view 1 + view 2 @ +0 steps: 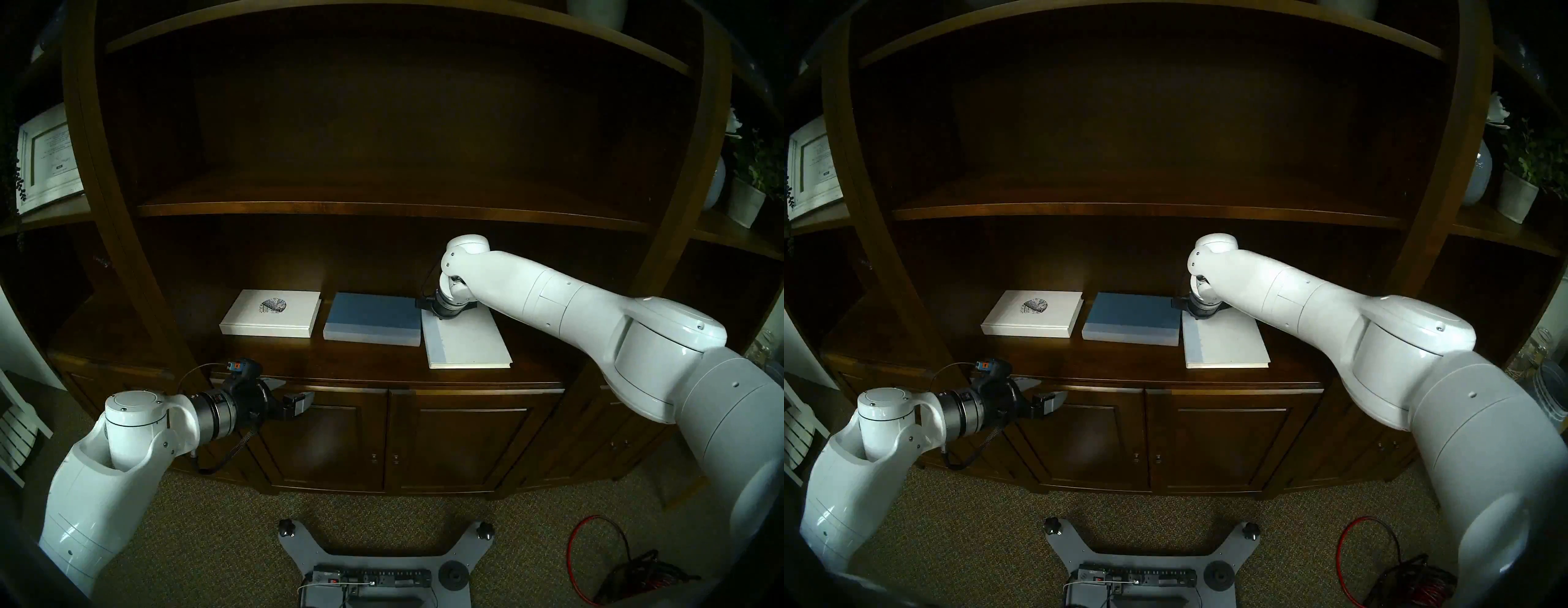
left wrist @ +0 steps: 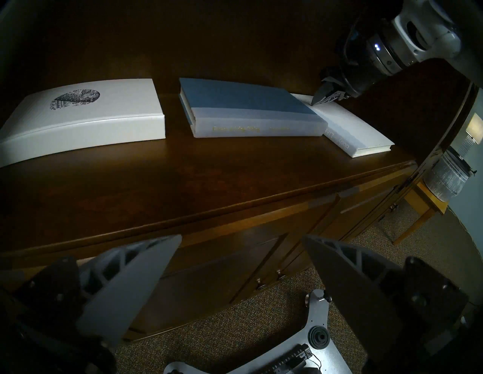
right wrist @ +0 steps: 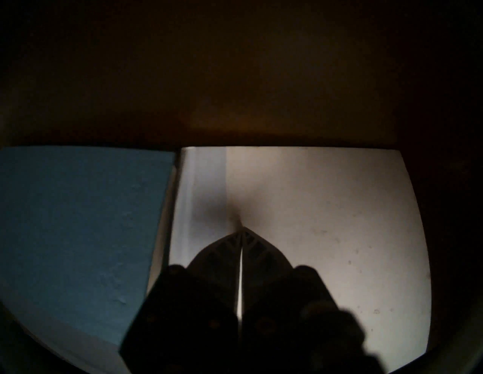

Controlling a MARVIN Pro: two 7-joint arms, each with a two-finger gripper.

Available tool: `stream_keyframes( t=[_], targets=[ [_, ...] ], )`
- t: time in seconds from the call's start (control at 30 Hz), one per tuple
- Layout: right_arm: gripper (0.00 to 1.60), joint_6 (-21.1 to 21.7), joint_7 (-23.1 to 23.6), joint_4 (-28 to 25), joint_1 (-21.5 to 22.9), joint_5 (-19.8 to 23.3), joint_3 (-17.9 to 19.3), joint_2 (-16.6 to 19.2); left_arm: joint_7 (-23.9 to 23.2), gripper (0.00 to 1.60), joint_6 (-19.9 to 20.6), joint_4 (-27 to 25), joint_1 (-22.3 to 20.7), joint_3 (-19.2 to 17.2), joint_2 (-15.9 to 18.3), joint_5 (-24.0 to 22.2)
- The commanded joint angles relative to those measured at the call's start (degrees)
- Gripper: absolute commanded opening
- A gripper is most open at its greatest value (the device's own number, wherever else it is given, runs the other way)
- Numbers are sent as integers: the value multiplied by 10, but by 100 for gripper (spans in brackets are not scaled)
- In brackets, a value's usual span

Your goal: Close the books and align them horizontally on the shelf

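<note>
From the head cameras, a dark wooden bookcase fills the scene. Three closed books lie flat in a row on the shelf [image 1: 382,361] above the cabinet doors [image 1: 339,433]: an emblem book [image 1: 271,314] on the left, a blue book [image 1: 373,318] in the middle, and a plain white book [image 1: 466,344] on the right, turned slightly askew and sitting nearer the front edge than the others. The right arm [image 1: 594,305] reaches in from the right, its wrist bent steeply downward over the far left corner of the plain white book. The wrist hides its fingers here. The left arm [image 1: 127,429] is folded low at the left, with the left gripper [image 1: 292,392] level in front of the cabinet, below the shelf edge, its jaws spread wide and empty.

From the left wrist camera, the two fingers [image 2: 125,282] stand far apart at the bottom corners. Beyond them lie all three books. The blue book's near right corner seems to touch the plain white one. The right gripper [image 2: 317,98] points down onto the plain white book's far corner, fingers pressed together.

From the right wrist camera, very dim and blurred, the right gripper's fingertips meet in a point, holding nothing, on or just above the plain white cover; contact cannot be made out. The blue book lies to the left.
</note>
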Motion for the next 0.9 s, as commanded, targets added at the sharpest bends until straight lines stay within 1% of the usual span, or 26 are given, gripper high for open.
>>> stream_keyframes(
  t=[0.0,0.03,0.1,0.17,0.23,0.27,0.3,0.4,0.47,0.53,0.57,0.6,0.8,0.83,0.87],
  targets=[
    [0,2,22,-69,21,2,15,33,-1,160,-5,-13,-11,-5,1,-1],
    [0,3,24,-71,21,3,16,36,-1,160,-5,-13,-12,-5,1,-1],
    [0,5,28,-98,21,4,16,48,-1,160,-5,-13,-12,-5,1,-1],
    [0,7,32,-108,22,6,17,55,-1,160,-5,-13,-12,-5,1,-1],
    [0,8,34,-136,23,6,18,69,-1,160,-5,-13,-12,-5,1,-1],
    [0,9,36,-132,24,6,19,70,-1,160,-5,-13,-12,-5,1,-1],
    [0,9,38,-149,24,7,20,78,-1,160,-5,-13,-12,-5,1,-1],
    [0,12,43,-173,23,7,21,96,-1,160,-5,-13,-12,-5,1,-1],
    [0,13,47,-198,22,8,22,112,-1,160,-5,-13,-12,-5,2,-1],
    [0,15,50,-206,20,8,22,123,-1,160,-5,-14,-12,-5,2,-1],
    [0,15,52,-224,19,8,22,134,-1,160,-5,-14,-12,-5,2,-1],
    [0,17,53,-227,17,8,22,137,-1,160,-5,-14,-12,-5,2,-1],
    [0,21,65,-289,6,10,20,182,-1,160,-5,-15,-13,-6,2,-1],
    [0,22,66,-293,5,11,20,184,-1,160,-5,-15,-13,-6,2,-1],
    [0,22,69,-309,2,11,20,196,-1,160,-5,-15,-13,-6,2,-1]
  ],
)
